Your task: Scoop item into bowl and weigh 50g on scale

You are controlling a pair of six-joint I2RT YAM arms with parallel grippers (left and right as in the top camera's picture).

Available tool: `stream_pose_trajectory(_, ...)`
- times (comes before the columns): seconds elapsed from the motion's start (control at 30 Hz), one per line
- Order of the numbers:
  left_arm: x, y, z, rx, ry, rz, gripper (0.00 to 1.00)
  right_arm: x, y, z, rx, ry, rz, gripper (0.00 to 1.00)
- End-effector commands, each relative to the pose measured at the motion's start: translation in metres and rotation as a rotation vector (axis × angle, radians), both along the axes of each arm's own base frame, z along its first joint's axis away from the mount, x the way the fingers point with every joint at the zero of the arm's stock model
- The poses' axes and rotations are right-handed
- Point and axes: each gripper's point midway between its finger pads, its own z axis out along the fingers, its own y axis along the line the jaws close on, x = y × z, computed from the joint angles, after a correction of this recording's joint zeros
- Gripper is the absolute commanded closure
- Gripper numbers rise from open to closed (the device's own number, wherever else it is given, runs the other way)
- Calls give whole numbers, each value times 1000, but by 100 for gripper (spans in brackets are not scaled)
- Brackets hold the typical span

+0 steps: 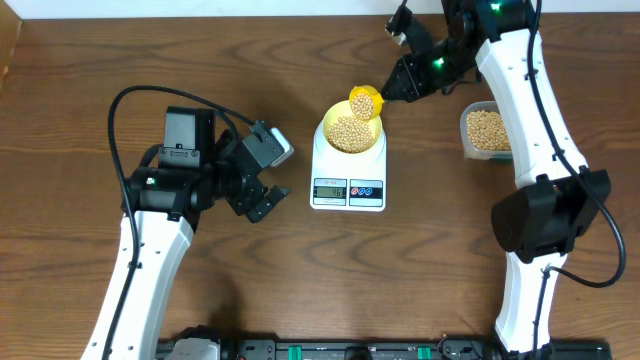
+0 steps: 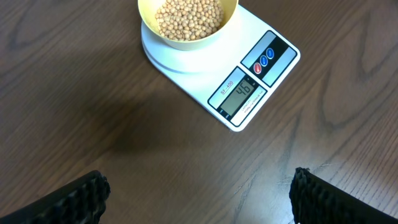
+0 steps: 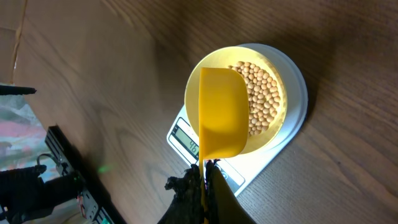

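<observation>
The scale [image 2: 205,70] shows 46 on its grey display [image 2: 241,94]. A small red label [image 2: 229,81] beside the display seems to read SF-400. The print below the display and the marks on the buttons [image 2: 264,61] are too small to read.

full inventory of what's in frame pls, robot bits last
beans: many, tan, piled in the bowl; more in the tub
bowl: one, pale yellow, on the scale
scale: one, white, mid-table, display reads 46
scoop: one, yellow, over the bowl, handle in the right gripper
tub: one, clear, right of the scale
table: one, dark brown wood, under everything
left gripper: one, black, open, empty, left of the scale
right gripper: one, black, shut on the scoop handle
</observation>
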Motion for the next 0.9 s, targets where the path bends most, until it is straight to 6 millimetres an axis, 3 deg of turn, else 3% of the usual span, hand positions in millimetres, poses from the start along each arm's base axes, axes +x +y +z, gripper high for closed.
stream_pose_trajectory(0.0, -1, 1, -1, 4, -1, -8, 5, 1, 3, 14, 31, -20, -5, 99)
stream_pose_trajectory(0.87, -1, 1, -1, 4, -2, -8, 5, 2, 2, 4, -72, -97, 60, 99)
